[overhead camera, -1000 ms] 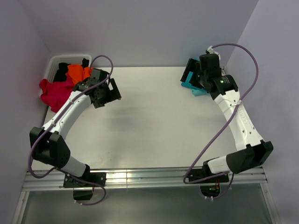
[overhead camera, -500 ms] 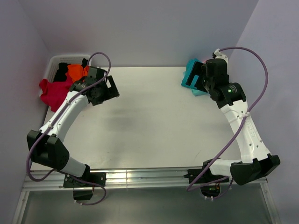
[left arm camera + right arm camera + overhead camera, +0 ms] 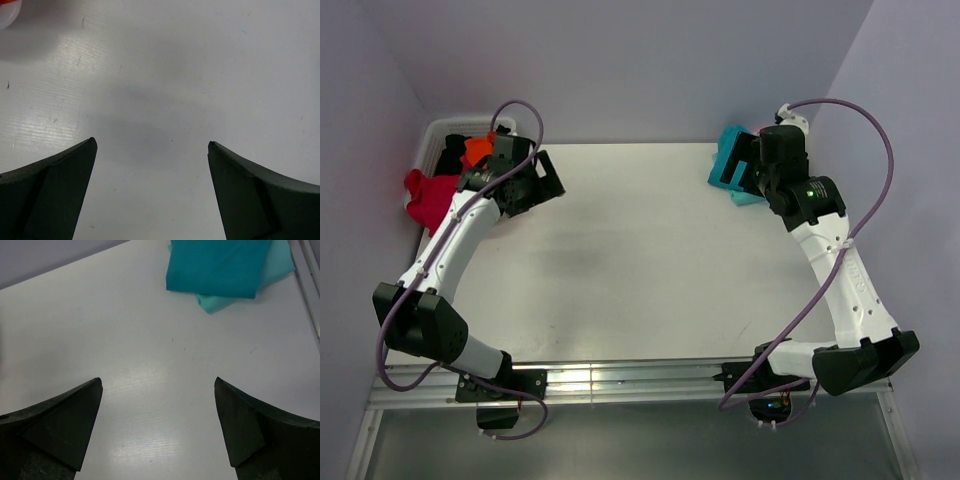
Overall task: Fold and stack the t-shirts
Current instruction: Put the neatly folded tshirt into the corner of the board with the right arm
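A deep teal-blue t-shirt [image 3: 220, 265] lies folded on a lighter mint-green one [image 3: 216, 302] at the table's far right corner, also seen from above [image 3: 726, 150]. My right gripper [image 3: 738, 170] hangs open and empty just near of this stack [image 3: 157, 385]. Crimson [image 3: 428, 195], orange [image 3: 476, 150] and black [image 3: 450, 156] t-shirts lie crumpled in the white basket [image 3: 448, 126] at the far left. My left gripper [image 3: 542, 186] is open and empty over bare table beside the basket [image 3: 151, 145]. A bit of pink cloth shows behind the teal stack.
The basket's corner with red cloth shows at the left wrist view's top left [image 3: 7, 12]. The crimson shirt hangs over the basket's near side. Walls close the back and both sides. A metal rail [image 3: 620, 380] runs along the near edge.
My left gripper has moved back and left toward the basket. My right gripper shifted slightly right at the teal stack a second ago, uncovering more of it, and has barely moved since.
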{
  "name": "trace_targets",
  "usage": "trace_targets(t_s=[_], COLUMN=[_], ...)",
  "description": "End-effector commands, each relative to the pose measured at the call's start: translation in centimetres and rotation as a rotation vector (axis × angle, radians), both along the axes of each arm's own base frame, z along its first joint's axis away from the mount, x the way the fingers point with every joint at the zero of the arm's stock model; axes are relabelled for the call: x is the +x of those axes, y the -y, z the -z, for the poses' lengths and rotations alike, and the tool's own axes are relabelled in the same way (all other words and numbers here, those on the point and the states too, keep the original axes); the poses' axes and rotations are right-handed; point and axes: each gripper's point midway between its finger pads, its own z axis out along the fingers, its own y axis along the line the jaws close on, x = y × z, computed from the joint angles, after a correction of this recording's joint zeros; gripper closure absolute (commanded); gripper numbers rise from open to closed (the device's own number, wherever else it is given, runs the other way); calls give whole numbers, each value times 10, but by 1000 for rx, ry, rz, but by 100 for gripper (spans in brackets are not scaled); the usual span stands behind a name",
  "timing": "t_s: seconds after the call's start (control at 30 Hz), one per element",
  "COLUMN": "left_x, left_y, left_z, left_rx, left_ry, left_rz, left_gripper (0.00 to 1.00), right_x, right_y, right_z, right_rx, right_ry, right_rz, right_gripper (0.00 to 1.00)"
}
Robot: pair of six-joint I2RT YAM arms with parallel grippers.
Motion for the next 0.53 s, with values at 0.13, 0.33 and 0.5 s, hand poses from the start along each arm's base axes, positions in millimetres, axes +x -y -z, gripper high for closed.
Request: trace_targets(t_s=[0.13,0.33,0.5], left_x=[10,14,17], left_y=[-10,-19,-32], left_z=[-19,-23,-31], left_rx=[29,40,65], left_ry=[55,62,65], left_rz=[-13,-29,-68], left_gripper=[1,1,1], right_x=[8,13,13], right_y=[4,7,14], right_z=[-13,-17,-31], right_rx=[-38,-49,-64], right_ry=[38,47,88], right_rz=[13,32,62], right_gripper=[0,0,0])
